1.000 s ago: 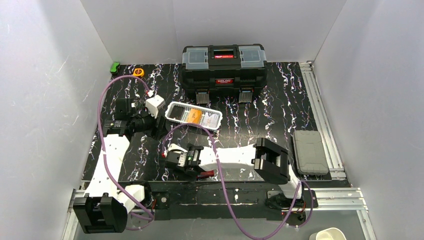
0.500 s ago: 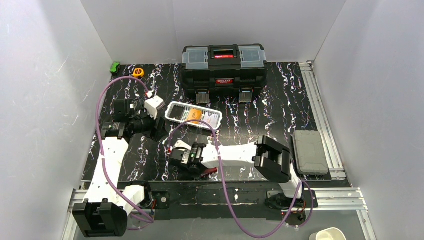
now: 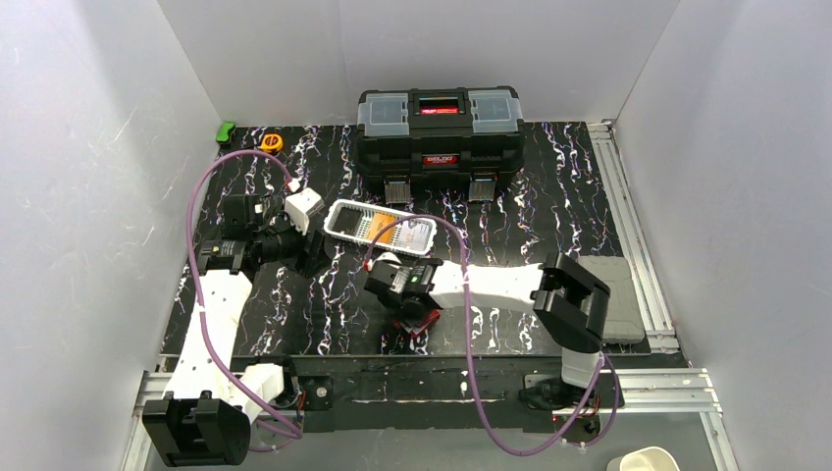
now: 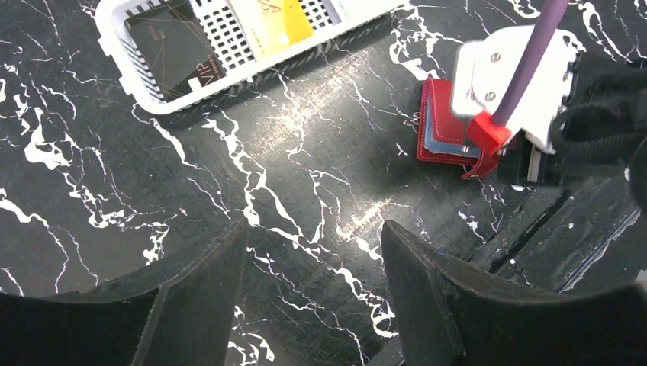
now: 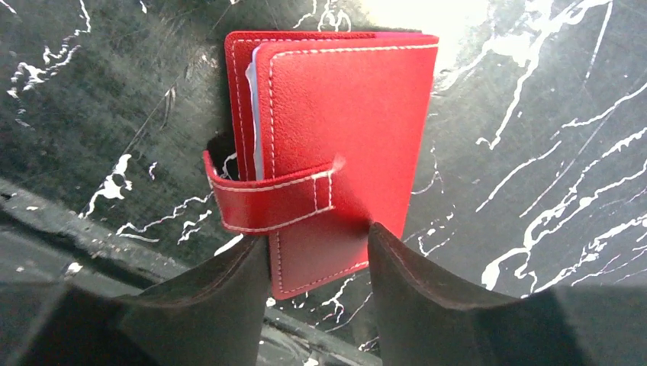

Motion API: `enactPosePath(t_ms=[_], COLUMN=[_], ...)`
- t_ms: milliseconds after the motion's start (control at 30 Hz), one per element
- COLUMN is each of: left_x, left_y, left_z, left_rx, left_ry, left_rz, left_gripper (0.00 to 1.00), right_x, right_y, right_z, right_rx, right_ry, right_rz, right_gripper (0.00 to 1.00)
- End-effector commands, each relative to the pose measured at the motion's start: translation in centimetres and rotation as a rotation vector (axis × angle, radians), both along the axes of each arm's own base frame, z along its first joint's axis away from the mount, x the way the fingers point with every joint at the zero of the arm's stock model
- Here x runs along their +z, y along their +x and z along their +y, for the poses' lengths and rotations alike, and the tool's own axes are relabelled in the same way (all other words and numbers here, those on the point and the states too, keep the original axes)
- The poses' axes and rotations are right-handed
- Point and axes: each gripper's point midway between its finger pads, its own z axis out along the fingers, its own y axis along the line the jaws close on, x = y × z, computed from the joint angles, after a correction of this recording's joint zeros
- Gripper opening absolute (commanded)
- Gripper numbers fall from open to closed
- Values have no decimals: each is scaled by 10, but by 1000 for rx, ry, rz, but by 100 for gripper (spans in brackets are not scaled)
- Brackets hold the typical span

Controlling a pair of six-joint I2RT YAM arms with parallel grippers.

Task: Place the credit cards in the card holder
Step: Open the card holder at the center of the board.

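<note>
The red card holder (image 5: 343, 130) lies folded on the black marble table, strap tab (image 5: 267, 202) across its edge, and a pale card edge (image 5: 255, 114) shows inside. My right gripper (image 5: 317, 244) is open and hovers just over the holder's near end, one finger on each side. The holder also shows in the top view (image 3: 419, 324) and the left wrist view (image 4: 436, 114). An orange card (image 4: 271, 19) and a black card (image 4: 172, 47) lie in the white mesh basket (image 3: 338, 211). My left gripper (image 4: 309, 236) is open and empty, near the basket's left end (image 3: 314, 253).
A big black toolbox (image 3: 439, 128) stands at the back. A grey case (image 3: 613, 280) lies at the right edge, partly behind the right arm. An orange tape measure (image 3: 272, 142) and a green object (image 3: 226, 130) sit at the back left. The table's front rail (image 4: 564, 229) runs just beyond the holder.
My right gripper has moved a little right and away from the front of the table and now sits over the red holder. The left arm has barely moved.
</note>
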Motion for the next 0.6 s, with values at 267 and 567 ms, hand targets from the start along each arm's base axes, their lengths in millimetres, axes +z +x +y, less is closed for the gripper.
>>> enactPosePath(t_ms=[267, 567], left_x=[4, -12], left_y=[-13, -37], left_z=[-29, -54], left_rx=[-115, -215], left_ry=[-98, -101], left_rz=[20, 64], left_gripper=[61, 61], right_x=[35, 52], right_y=[10, 21], right_z=[17, 7], right_rx=[-38, -4], right_ry=[223, 175], right_rz=[50, -23], right_gripper=[36, 98])
